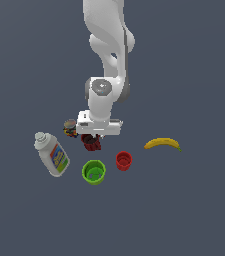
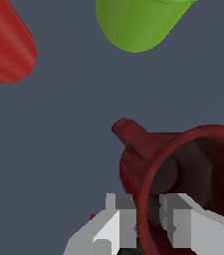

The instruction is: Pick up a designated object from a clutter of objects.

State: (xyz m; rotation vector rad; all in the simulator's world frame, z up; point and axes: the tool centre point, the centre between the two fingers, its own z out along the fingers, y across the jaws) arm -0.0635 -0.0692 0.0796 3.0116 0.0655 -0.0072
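The mug (image 2: pixel 183 169) is dark maroon with a darker inside. One cup (image 1: pixel 93 171) is bright green, another (image 1: pixel 124 161) bright red. The banana (image 1: pixel 162 143) is yellow. The bottle (image 1: pixel 51 154) is white with a blue-yellow label. The jar (image 1: pixel 70 127) is multicoloured.

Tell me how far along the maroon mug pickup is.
Done: the tool is down at the dark red handled mug, one finger outside its rim and one inside. In hand: closing on the wall; a firm grip can't be confirmed. Left: lifting it clear of the green cup and small bright red cup.
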